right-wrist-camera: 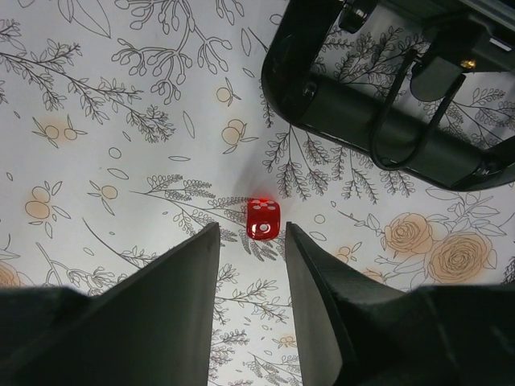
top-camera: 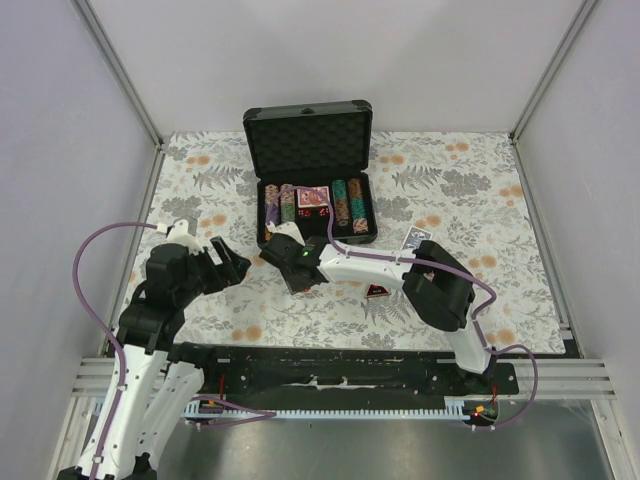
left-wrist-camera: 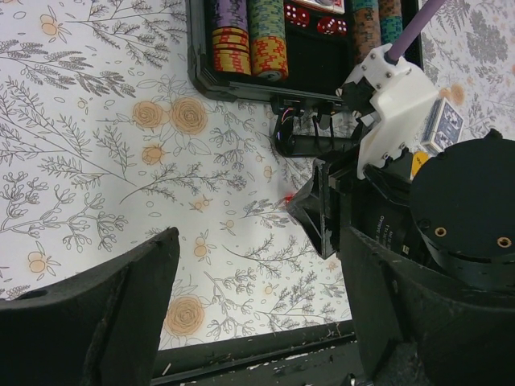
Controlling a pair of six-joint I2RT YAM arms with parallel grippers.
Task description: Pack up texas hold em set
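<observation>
Right gripper (right-wrist-camera: 251,233) hovers low over the desk (top-camera: 480,200) with its fingers apart and nothing between them. A loose red die (right-wrist-camera: 263,219) lies on the floral cloth just past the fingertips. It is in line with the gap, a little nearer the right-hand finger.

Just beyond the die, the front wall and handle (right-wrist-camera: 386,137) of the briefcase (top-camera: 308,145) cross the upper right of the wrist view. The die is therefore on the desk, close in front of the case and outside it.

The step in hand looks like picking up this stray die. By my reading, the next move calls for a short advance and descent so the fingers straddle it. Then comes a close, a lift over the front wall, and a drop into the middle compartment. The die is small and hard, so an off-centre pinch could flick it away.

The case stands open with its foam-lined lid upright. Rows of multicoloured poker chips (left-wrist-camera: 268,44) fill the side slots. A red card deck (top-camera: 313,196) sits in the centre, with other red dice (left-wrist-camera: 330,24) just in front of it.

A blue card deck (left-wrist-camera: 442,125) is outside the case, beside the right arm, so it is not yet packed. The left gripper (top-camera: 235,265) waits to the left of the case, its fingers wide apart and empty.
</observation>
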